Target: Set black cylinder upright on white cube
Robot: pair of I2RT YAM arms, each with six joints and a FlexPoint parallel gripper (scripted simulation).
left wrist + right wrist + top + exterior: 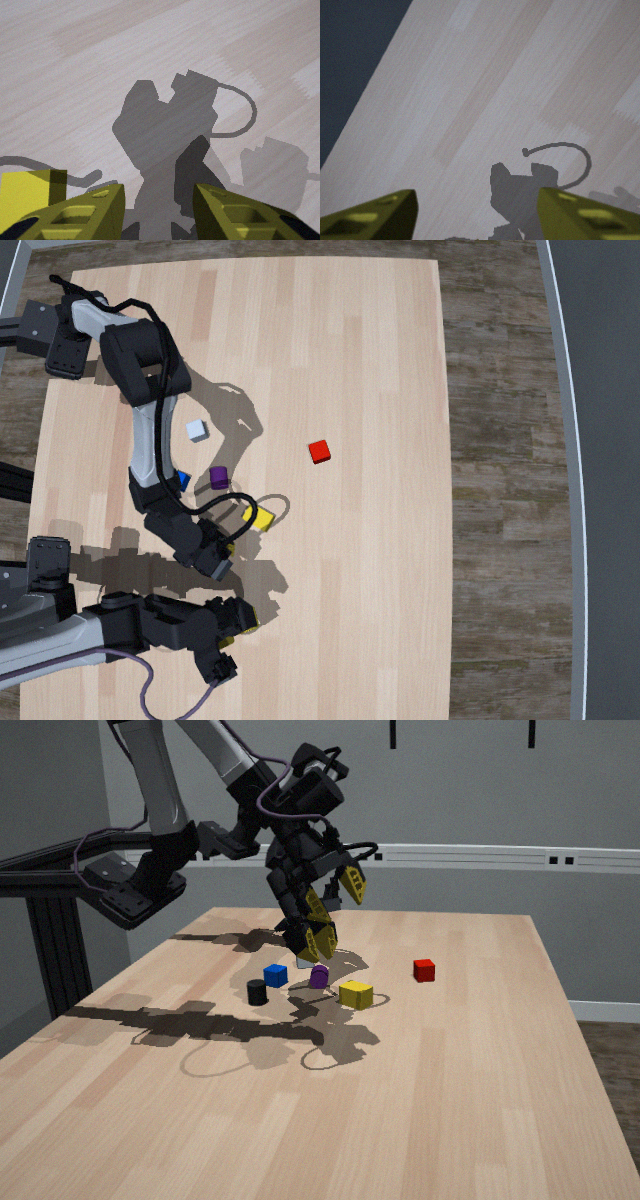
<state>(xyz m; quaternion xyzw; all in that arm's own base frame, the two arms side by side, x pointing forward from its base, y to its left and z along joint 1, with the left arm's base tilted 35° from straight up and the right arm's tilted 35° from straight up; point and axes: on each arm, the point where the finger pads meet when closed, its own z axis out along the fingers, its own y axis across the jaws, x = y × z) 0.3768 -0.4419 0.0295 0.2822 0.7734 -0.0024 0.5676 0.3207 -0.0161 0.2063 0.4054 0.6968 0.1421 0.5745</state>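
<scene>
The black cylinder [256, 992] stands upright on the table in the exterior view; the left arm hides it in the top view. The white cube [195, 430] [303, 963] sits apart from it with nothing on top, and is partly hidden in the exterior view. My left gripper [322, 959] [159, 192] is partly open and empty, above the table near the yellow block. My right gripper [238, 635] [344, 911] [477, 197] is open wider and empty, higher above the table, beside the left one.
A blue cube [184, 480] [275, 976] is near the black cylinder. A purple cylinder [218, 478] [319, 977] lies between the blue cube and the yellow block [260, 519] [356, 994] [25, 200]. A red cube [319, 451] [423, 971] sits farther off. The two grippers are close together.
</scene>
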